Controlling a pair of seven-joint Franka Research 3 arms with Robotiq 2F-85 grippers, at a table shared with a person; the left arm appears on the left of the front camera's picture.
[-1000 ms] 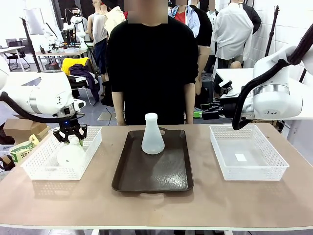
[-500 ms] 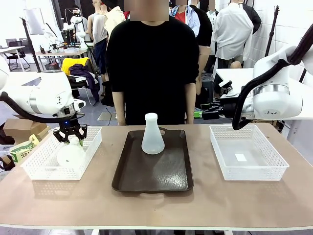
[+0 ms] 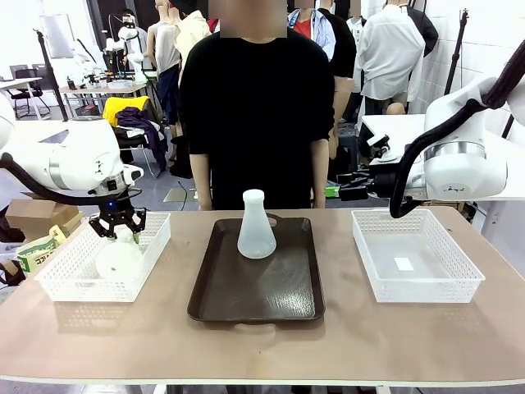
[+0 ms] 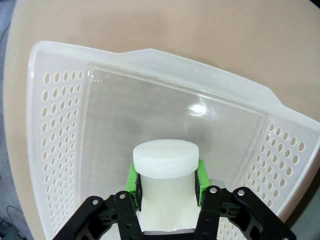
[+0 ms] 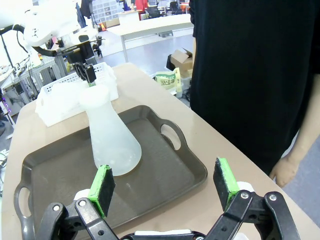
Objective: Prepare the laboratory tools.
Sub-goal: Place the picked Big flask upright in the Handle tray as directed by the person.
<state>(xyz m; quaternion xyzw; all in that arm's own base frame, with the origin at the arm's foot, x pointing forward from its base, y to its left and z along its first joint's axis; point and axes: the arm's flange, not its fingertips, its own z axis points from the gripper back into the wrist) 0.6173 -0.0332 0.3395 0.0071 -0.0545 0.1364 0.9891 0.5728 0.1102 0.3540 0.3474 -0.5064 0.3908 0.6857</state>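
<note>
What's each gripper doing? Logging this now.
Left gripper: closed on a flask neck in the basket.
Right gripper: open, holding nothing.

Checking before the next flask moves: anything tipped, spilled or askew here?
Nothing stands out. One flask stands upright on the tray; the left gripper grips the other flask by its neck in the basket. No spill.

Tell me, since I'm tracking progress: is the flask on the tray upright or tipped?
Upright. The flask stands on its wide base on the dark tray, neck pointing up, apart from both grippers.
</note>
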